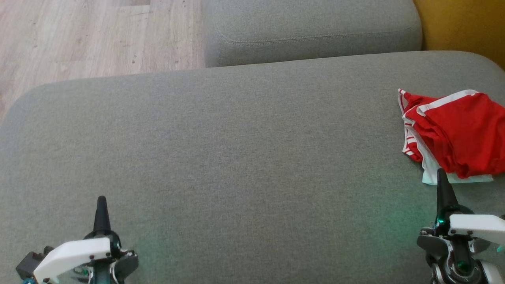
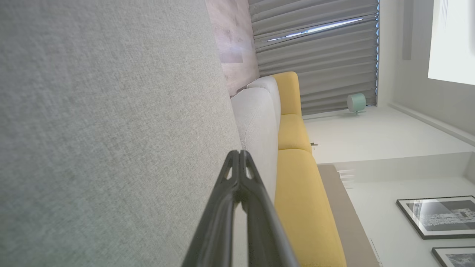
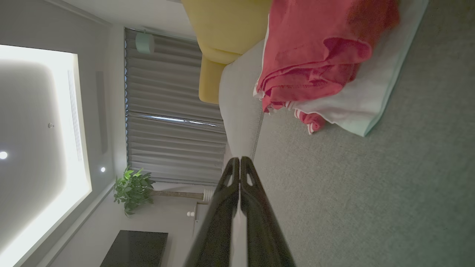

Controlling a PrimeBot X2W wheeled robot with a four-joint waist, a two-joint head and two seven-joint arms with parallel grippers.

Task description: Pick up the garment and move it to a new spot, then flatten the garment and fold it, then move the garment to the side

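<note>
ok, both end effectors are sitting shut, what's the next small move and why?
Probably open the right end effector first. It's shut, with its tip just short of the red garment, which lies folded and unheld at the right of the grey cushion. The left end effector, also shut, sits far across.

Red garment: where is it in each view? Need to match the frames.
Head view: red garment at the right edge, folded on the grey cushion.
Right wrist view: top, right of centre, on that cushion.
Left wrist view: cushion surface at left.
Shared landmark: yellow sofa, top right in head, centre in left wrist, top centre in right wrist.
</note>
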